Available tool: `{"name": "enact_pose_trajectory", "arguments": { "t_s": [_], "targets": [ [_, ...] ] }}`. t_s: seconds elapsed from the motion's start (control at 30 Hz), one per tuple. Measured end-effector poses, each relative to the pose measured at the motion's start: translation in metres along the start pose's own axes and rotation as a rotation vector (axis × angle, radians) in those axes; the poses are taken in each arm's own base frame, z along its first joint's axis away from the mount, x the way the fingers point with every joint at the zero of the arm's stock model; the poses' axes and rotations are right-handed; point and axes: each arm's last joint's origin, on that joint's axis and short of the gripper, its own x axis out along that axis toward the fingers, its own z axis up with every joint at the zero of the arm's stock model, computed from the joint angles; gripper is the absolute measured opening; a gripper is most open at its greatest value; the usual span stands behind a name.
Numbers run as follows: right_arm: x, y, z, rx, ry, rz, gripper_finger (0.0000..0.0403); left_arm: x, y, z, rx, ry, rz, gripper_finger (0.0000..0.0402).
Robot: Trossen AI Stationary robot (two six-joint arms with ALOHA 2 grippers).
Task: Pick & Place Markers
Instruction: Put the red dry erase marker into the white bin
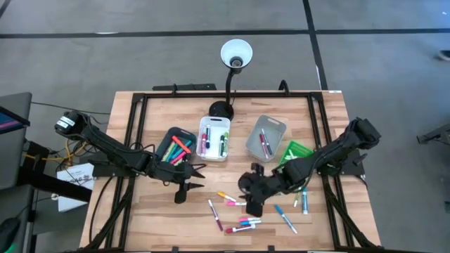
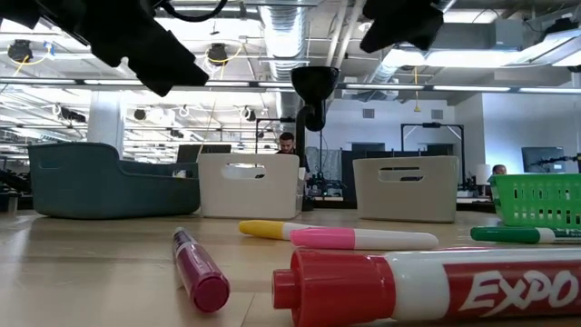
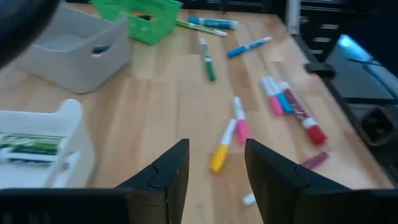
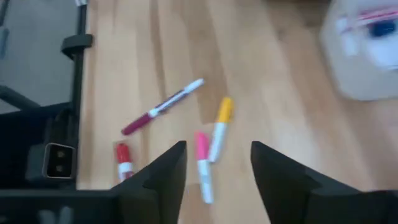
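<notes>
We see thin white-barrelled markers (image 1: 235,207) with pink, yellow, blue, green caps loose on the pale wooden bench (image 1: 155,218), more in small plastic bins (image 1: 214,139), left claw (image 3: 216,171) and right claw (image 4: 217,168) both parted, gripping nothing, above the scattered ones

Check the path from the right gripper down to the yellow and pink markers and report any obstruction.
Nothing visible blocks it. The right gripper hangs open above the yellow marker and pink marker, with only bare table between them.
</notes>
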Motion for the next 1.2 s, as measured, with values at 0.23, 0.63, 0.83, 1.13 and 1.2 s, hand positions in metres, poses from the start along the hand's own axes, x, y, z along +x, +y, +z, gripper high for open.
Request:
{"name": "enact_pose_trajectory", "arguments": {
  "t_s": [0.23, 0.63, 0.83, 1.13, 1.2],
  "targets": [
    [0.028, 0.010, -0.012, -0.016, 0.054, -0.001, 0.0235, 0.000, -0.004, 0.002, -0.006, -0.008, -0.097, 0.0151],
    [0.029, 0.010, -0.014, 0.112, 0.093, 0.016, 0.0233, 0.025, -0.010, -0.007, 0.028, -0.038, -0.171, 0.0151],
    [0.029, 0.010, -0.017, 0.120, 0.148, 0.042, 0.0230, 0.050, -0.014, -0.017, 0.106, 0.038, -0.217, 0.0141],
    [0.029, 0.008, -0.016, 0.131, 0.114, -0.003, 0.0230, 0.057, -0.006, -0.020, 0.070, 0.088, -0.243, 0.0125],
    [0.029, 0.010, -0.017, 0.125, 0.114, -0.001, 0.0230, 0.057, -0.006, -0.020, 0.070, 0.089, -0.256, 0.0128]
  ]
}}
